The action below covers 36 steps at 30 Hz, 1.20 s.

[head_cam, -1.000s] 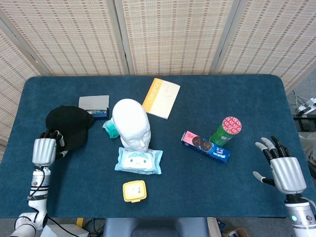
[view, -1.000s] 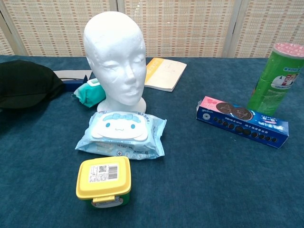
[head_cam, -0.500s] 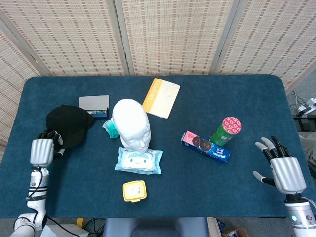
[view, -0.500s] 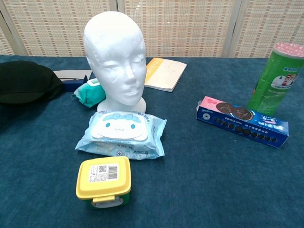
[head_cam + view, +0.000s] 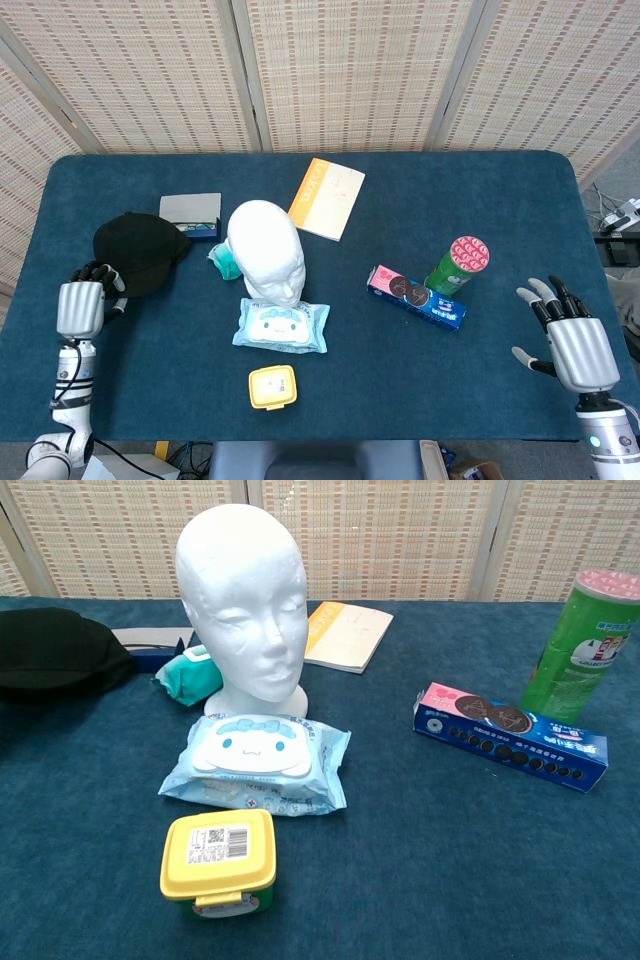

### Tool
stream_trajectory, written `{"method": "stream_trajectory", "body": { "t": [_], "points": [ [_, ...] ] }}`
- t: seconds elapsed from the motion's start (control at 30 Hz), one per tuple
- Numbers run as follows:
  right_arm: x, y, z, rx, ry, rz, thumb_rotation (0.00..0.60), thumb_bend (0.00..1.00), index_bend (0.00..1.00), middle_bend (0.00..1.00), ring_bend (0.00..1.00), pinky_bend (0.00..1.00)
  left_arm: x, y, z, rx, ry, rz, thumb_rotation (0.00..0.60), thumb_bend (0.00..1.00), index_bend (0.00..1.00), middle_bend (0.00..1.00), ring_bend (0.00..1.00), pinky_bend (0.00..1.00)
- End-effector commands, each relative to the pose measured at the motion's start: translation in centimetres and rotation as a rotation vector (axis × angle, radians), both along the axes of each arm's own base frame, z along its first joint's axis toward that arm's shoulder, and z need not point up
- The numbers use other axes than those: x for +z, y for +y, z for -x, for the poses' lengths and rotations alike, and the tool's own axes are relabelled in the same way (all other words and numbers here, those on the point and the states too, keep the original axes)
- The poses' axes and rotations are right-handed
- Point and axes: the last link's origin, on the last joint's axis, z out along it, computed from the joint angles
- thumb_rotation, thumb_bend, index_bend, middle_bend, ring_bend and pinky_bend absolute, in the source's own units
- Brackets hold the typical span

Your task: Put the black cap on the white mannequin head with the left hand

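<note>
The black cap (image 5: 140, 252) lies on the blue table at the left, and the chest view shows it at the left edge as the cap (image 5: 55, 655). The white mannequin head (image 5: 266, 250) stands upright to its right, near the table's middle; the chest view has the mannequin head (image 5: 242, 605) facing the camera. My left hand (image 5: 82, 302) hovers just left of the cap's near edge, fingers curled in, holding nothing. My right hand (image 5: 572, 338) stays at the table's front right corner with its fingers spread and nothing in it. Neither hand shows in the chest view.
A grey box (image 5: 191, 212) and a teal item (image 5: 224, 262) sit between cap and head. In front of the head lie a wipes pack (image 5: 281, 326) and a yellow box (image 5: 272, 386). A booklet (image 5: 328, 198), a cookie box (image 5: 416, 298) and a green can (image 5: 455, 266) are further right.
My left hand has barely moved and is still at the cap's edge. The cap stays where it was. The right hand has not moved.
</note>
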Motion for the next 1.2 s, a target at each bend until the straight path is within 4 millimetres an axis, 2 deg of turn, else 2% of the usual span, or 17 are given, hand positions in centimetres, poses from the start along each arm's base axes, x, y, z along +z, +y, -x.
{"method": "stream_trajectory", "body": {
  "t": [0.03,0.37,0.67,1.2],
  "points": [
    [0.0,0.0,0.0,0.000,0.000,-0.001,0.600,0.00,0.21,0.17,0.07,0.23,0.1,0.0,0.0,-0.001,-0.004,-0.002,0.600,0.36,0.59,0.48,0.28,0.38],
    [0.0,0.0,0.0,0.001,0.001,-0.001,0.600,0.00,0.21,0.17,0.07,0.23,0.8,-0.4,-0.3,-0.045,-0.037,-0.042,0.600,0.47,0.61,0.50,0.29,0.39],
    [-0.1,0.0,0.0,0.002,0.002,0.000,0.600,0.00,0.21,0.17,0.07,0.23,1.9,-0.9,-0.9,-0.123,-0.042,-0.090,0.600,0.48,0.68,0.54,0.32,0.42],
    [0.1,0.1,0.0,0.003,-0.004,0.003,0.600,0.00,0.21,0.17,0.07,0.23,4.9,-1.0,-2.7,-0.296,0.048,-0.169,0.600,0.48,0.70,0.56,0.34,0.44]
  ]
}}
